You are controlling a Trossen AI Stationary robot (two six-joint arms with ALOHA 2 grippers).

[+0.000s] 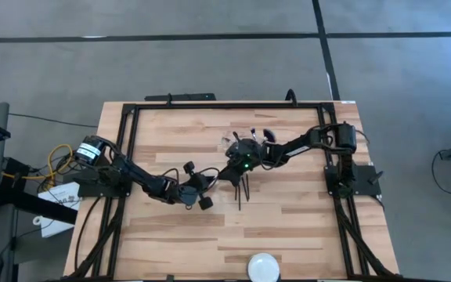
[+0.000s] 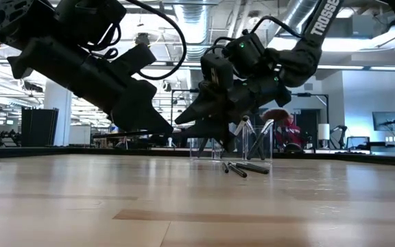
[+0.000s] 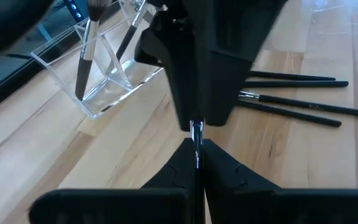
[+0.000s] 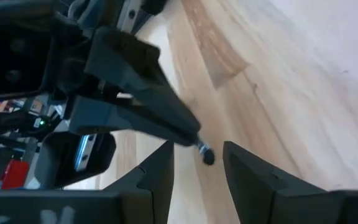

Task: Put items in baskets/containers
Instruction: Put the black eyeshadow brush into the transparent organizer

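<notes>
Clearly the work is only partly done. From where I stand, the clear plastic container [image 3: 107,84] sits near the middle of the table [image 1: 288,227] and already holds a few makeup brushes [image 3: 84,56], which lean upright inside it. Four more brushes [image 3: 297,102] lie flat on the wood just beside the container, so these are not yet put away.

The left gripper [image 3: 196,152] has its fingers pressed together on one slim brush [image 3: 196,134], holding it by the thin handle. The brush points toward the right gripper [image 4: 197,158], which waits directly in front with its fingers apart on either side of the brush end [image 4: 205,154]. It looks like a handover between the two arms, but I cannot say it for sure. Both grippers meet above the table centre, close to the container.

A white round disc [image 1: 263,266] rests at the near edge of the table, well apart from everything.

By my judgement, the held brush and the four lying ones remain to be placed.
</notes>
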